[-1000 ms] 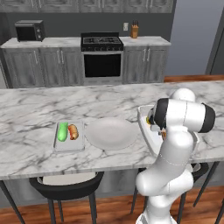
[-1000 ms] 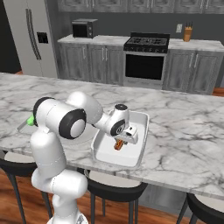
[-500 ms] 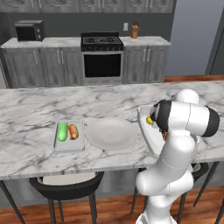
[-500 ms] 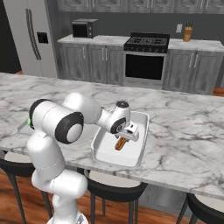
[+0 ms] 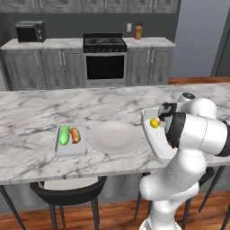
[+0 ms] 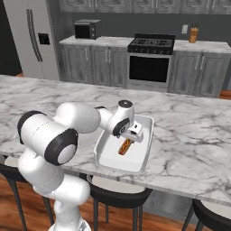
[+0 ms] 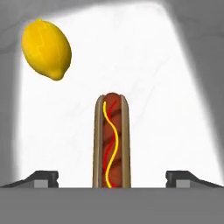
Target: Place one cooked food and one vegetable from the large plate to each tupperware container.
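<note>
Lying in larger tray (image 7: 183, 87), hot dog (image 7: 111, 140), end cropped

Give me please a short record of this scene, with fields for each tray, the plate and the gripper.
large tray: holds a hot dog and a lemon, apart from each other
small tray: holds a green vegetable beside a second hot dog
plate: between the two trays, bare
gripper: open, above the large tray, fingertips either side of the hot dog, not gripping it

No legible text showing, no labels, brands, numbers or signs appearing on any appliance, container, food item or surface in any of the views.
</note>
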Controlling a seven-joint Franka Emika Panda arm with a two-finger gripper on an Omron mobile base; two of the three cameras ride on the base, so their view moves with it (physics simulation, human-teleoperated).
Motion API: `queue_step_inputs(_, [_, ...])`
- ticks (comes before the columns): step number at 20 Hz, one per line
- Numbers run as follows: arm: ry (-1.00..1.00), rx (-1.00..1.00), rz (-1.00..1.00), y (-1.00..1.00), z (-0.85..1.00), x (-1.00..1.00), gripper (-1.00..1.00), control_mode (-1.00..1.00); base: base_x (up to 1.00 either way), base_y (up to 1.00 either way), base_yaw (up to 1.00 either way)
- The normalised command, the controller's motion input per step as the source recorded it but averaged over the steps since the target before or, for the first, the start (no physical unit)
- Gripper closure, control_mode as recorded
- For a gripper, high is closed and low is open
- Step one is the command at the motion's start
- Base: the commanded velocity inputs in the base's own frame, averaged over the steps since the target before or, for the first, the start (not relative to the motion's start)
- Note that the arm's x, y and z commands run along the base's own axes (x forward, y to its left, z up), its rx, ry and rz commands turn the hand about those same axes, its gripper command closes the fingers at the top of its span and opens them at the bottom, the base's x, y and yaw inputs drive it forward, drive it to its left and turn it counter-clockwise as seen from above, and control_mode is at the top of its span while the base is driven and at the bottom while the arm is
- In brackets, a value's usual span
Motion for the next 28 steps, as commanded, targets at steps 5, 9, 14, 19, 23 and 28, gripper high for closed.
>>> queue_step_inputs(5, [-0.04,-0.07,-0.01,0.39,1.00,-0.31,-1.00,-1.00,0.00,0.00,0.00])
queue_step_inputs(9, [-0.01,-0.03,0.00,0.36,1.00,-0.47,-1.00,-1.00,0.00,0.00,0.00])
queue_step_inputs(14, [-0.03,0.00,0.00,0.60,0.79,-0.85,-1.00,-1.00,0.00,0.00,0.00])
queue_step_inputs(19, [0.00,0.00,0.04,0.57,0.73,-0.77,-1.00,-1.00,0.00,0.00,0.00])
queue_step_inputs(23, [-0.05,-0.01,0.07,0.66,0.64,-0.81,-1.00,-1.00,0.00,0.00,0.00])
queue_step_inputs(28, [-0.17,-0.05,0.13,0.33,0.71,-1.00,-1.00,-1.00,0.00,0.00,0.00])
